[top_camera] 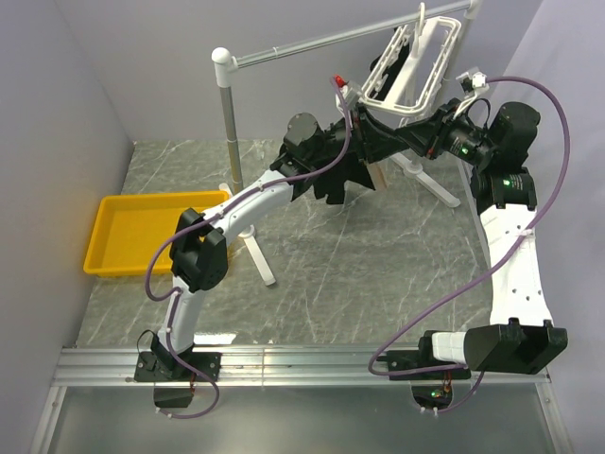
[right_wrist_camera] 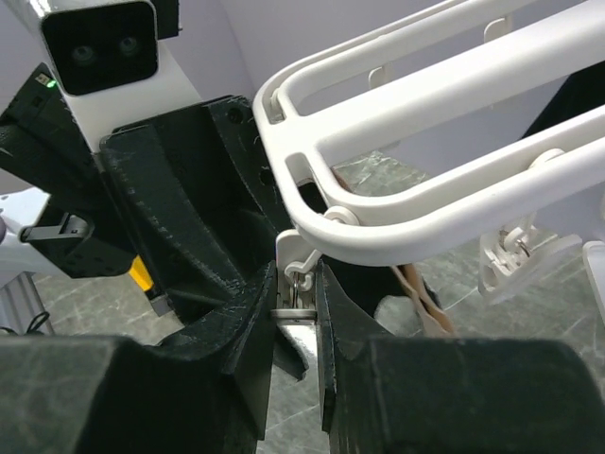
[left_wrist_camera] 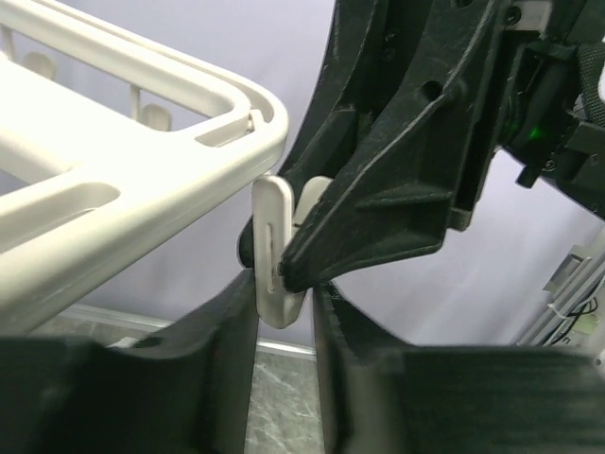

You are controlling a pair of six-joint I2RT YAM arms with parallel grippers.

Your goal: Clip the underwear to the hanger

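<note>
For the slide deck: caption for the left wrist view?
Left hand flanks a white clip hanging off the hanger corner; right hand pinches it from the side.

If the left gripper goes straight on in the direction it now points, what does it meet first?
The white clip under the hanger corner, between the fingers of the left gripper. Just behind seems to be the right gripper, though depth is unclear.
</note>
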